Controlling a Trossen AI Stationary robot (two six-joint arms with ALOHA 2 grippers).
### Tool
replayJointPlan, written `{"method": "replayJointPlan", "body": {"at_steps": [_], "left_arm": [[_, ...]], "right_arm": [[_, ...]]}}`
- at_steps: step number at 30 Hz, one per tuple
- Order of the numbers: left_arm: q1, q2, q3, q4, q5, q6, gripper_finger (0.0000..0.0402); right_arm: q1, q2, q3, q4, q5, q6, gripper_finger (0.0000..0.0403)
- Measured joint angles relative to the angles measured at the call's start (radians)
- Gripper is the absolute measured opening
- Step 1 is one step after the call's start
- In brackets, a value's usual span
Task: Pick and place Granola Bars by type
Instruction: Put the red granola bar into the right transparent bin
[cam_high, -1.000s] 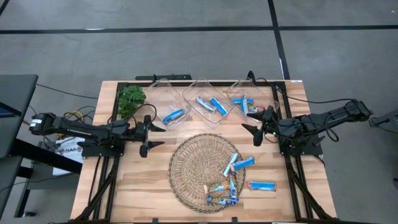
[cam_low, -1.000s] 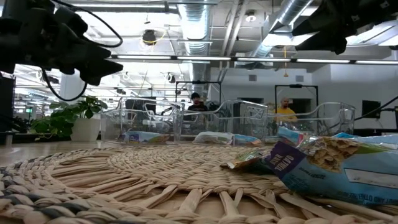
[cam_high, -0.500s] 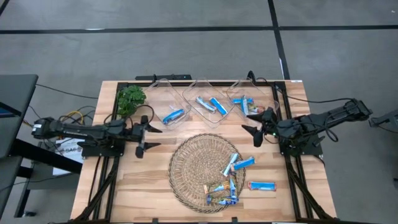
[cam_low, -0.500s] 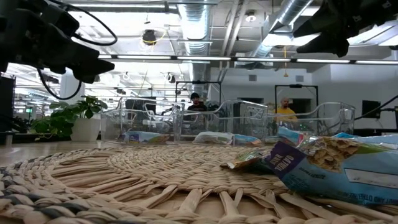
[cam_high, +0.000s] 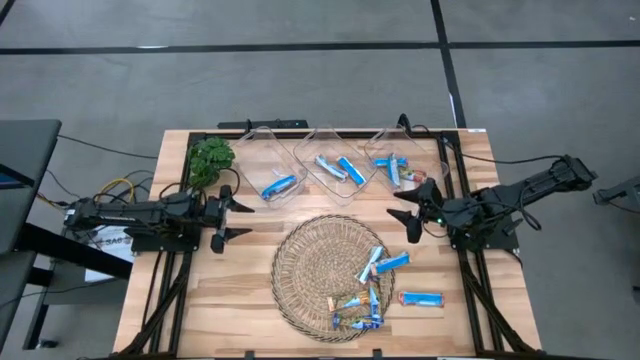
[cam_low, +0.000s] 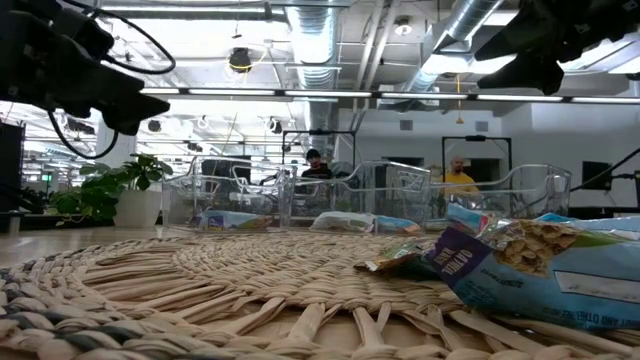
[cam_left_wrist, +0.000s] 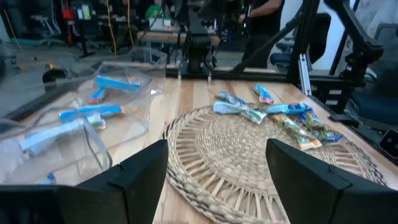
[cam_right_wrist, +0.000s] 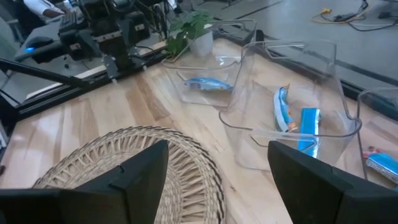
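Open-plan lab, exposed ceiling ducts, seated people, office chairs

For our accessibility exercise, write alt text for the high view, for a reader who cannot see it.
A round wicker tray on a wooden table holds several granola bars. Three clear bins behind it hold a few bars each. The open left hand and right hand hover empty beside the tray.

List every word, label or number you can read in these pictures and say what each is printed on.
"OAT" and what looks like "NATURE VALLEY": partly legible on the dark patch of the nearest bar wrapper in the low view.
Small white print along that wrapper's blue lower edge: too blurred to read.
Wrappers of the bars in the bins and on the wicker tray: too small to read.
No other text visible.
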Motion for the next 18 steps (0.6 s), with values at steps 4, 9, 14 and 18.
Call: {"method": "replayJointPlan", "body": {"at_steps": [4, 9, 14, 18], "left_arm": [[-0.018, -0.024, 0.0, -0.002, -0.016, 0.032, 0.0265], [-0.019, -0.018, 0.0, -0.003, -0.018, 0.014, 0.0265], [-0.019, -0.018, 0.0, -0.004, -0.019, -0.014, 0.0265], [-0.019, -0.018, 0.0, -0.004, -0.019, 0.003, 0.0265]], "right_arm": [[0.0, 0.0, 0.0, -0.01, -0.001, 0.001, 0.027], [-0.003, 0.003, 0.0, -0.025, -0.051, 0.0, 0.027], [-0.003, 0.003, 0.0, -0.032, -0.139, 0.001, 0.027], [-0.003, 0.003, 0.0, -0.034, -0.295, 0.049, 0.027]]}}
